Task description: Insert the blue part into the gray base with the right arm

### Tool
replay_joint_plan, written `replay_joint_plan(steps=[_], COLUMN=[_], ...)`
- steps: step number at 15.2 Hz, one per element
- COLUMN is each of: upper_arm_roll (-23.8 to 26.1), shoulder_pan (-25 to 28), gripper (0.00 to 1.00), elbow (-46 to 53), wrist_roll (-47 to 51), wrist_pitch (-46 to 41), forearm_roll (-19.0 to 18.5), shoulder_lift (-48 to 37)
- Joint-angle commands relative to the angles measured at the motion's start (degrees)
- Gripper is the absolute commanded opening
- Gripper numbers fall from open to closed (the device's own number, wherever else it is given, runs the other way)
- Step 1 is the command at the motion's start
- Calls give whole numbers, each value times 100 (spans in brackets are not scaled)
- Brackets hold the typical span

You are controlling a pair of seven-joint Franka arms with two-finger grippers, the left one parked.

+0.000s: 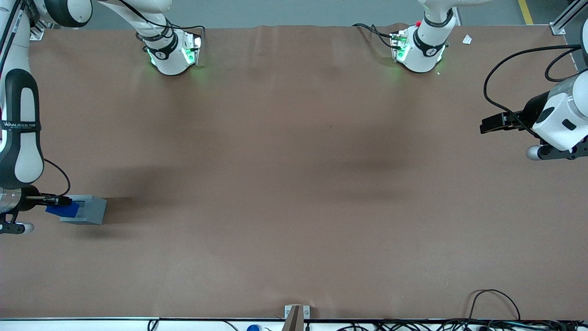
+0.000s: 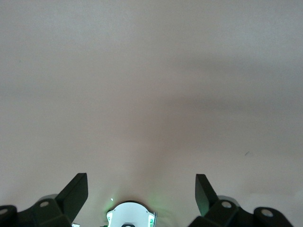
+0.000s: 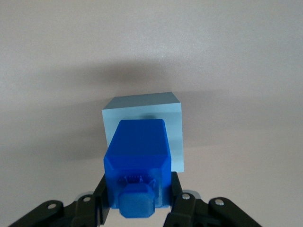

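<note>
gray base (image 1: 87,209) light-gray cube on brown table (image 1: 294,184), gripper (image 3: 137,198) clamped on blue part (image 3: 137,161), bright-blue block, octagonal-looking stud, held above base

front overhead; wrist cams near brown table (image 1: 294,184).

One legible marking — white lettering reading roughly "WANJEED", followed by smaller characters too small to make out, on a dark band around the right arm (image 1: 20,124) in the front view. The blue part (image 3: 137,156), the gray base (image 3: 161,123) and the gripper (image 3: 137,208) carry no readable text.
</note>
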Motion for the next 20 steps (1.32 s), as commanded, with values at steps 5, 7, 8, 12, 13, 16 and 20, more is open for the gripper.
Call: replay_joint_plan(steps=[5, 7, 8, 12, 13, 16, 20], upper_arm_roll=[81, 81, 81, 81, 89, 89, 89], shoulder_pan=[-142, -133, -133, -124, -124, -124, -124], gripper=[0, 0, 0, 0, 0, 0, 0], elbow=[156, 156, 156, 156, 147, 129, 120], wrist_roll=[-248, -239, -248, -248, -240, -239, -239], wrist_pitch=[-77, -77, -77, -86, -86, -156, -173], forearm_roll=[-28, -28, -36, -28, -28, -19, -19], shoulder_lift=[165, 217, 226, 226, 226, 226, 261])
